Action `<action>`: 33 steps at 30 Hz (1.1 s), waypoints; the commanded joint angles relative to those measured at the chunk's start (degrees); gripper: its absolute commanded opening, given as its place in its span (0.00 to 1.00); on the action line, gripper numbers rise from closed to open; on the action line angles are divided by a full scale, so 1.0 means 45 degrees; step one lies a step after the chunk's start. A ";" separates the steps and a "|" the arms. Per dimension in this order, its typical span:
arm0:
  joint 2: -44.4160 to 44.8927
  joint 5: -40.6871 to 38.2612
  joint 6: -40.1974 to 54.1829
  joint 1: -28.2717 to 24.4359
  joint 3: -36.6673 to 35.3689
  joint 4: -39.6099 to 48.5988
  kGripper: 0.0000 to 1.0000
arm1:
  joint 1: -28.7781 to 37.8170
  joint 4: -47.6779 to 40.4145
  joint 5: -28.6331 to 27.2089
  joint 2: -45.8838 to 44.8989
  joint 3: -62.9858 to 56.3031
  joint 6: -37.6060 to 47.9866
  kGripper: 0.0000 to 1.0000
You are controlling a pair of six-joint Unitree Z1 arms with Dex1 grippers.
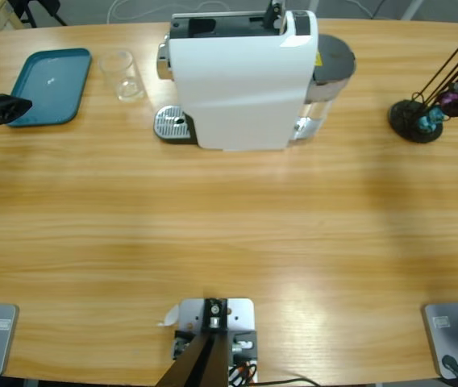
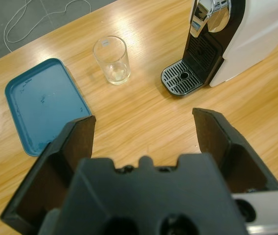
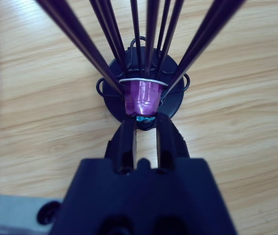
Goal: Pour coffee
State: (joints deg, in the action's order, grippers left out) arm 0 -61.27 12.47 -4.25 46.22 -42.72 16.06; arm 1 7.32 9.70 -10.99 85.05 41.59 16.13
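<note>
A white coffee machine (image 1: pixel 241 85) is seen standing at the far middle of the wooden desk (image 1: pixel 229 234), with its perforated drip tray (image 1: pixel 172 125) at its left side. A clear glass (image 1: pixel 122 74) is set upright on the desk just left of the machine, between it and a teal tray (image 1: pixel 47 86) that lies flat near the left edge. In the left wrist view the glass is seen to be empty, with only its thick clear bottom showing. The left gripper (image 2: pixel 144 122) is held above the bare desk with its fingers (image 2: pixel 75 142) spread wide apart and nothing between them; the glass, the tray and the machine's spout are seen beyond it, well apart from the fingers. In the high view this gripper is shown as a black shape at the left edge, beside the teal tray. At the right end of the desk a black wire capsule rack (image 1: pixel 416 119) is placed. The right gripper (image 3: pixel 145 122) is brought up against the rack's base, its fingers (image 3: pixel 127 137) drawn close together with a narrow gap, their tips just below a purple capsule (image 3: pixel 142 98) held in the rack; a teal capsule (image 3: pixel 143 118) is glimpsed between the tips, but whether it is gripped cannot be told.
</note>
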 commanded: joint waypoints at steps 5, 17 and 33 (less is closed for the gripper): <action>0.0111 0.0003 -0.0033 -0.0095 0.0544 -0.0147 0.86 | -0.0201 0.1372 -0.0152 -0.1080 0.0571 -0.0112 0.09; 0.0220 -0.0017 -0.0033 -0.0095 0.0587 -0.0206 0.86 | -0.0201 0.1583 0.0188 -0.0444 0.0516 0.0010 0.89; 0.0079 -0.0005 -0.0013 -0.0095 0.0606 -0.0222 0.86 | -0.0209 0.0743 0.0176 0.0513 0.0660 -0.0069 0.76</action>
State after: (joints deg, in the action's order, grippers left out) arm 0 -61.11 12.46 -4.25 46.22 -42.38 15.66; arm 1 7.32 14.11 -10.89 84.80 45.20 16.07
